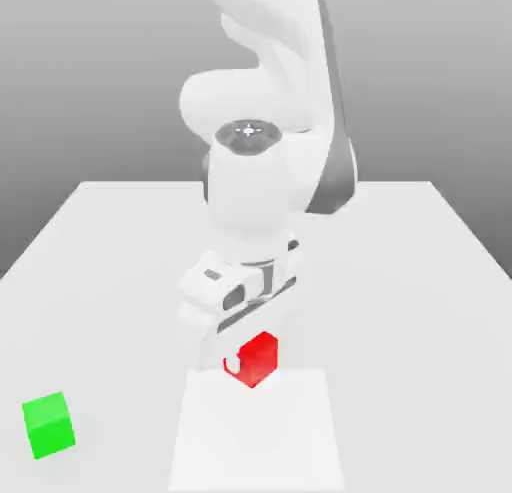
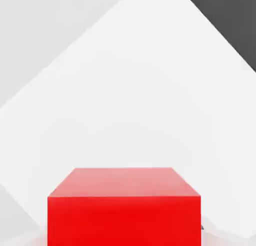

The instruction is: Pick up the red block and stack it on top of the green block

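Step in hand, in my judgement: lift the red block and start the carry. Taking the exterior view from left to right, the green block [image 1: 48,425] sits at the far left on the surface [image 1: 400,281], turned at a slight angle. It is the destination, and nothing stands on it. The red block [image 1: 262,359] is to its right, well apart, and its faces are turned differently. My hand [image 1: 250,363] is closed on the red block, fingers brought in to the block's width.

Recommended handling: keep the squeeze firm and even, raise straight up until the block's underside would pass above the green top, and only then travel left and toward the camera. Turn the wrist on the way so the edges match. Lower slowly, centred, and release only on full contact; an off-centre release could tip it.

Position of the red block: directly beneath my palm, between the fingertips, upright. Whether its underside touches the surface, I cannot tell.
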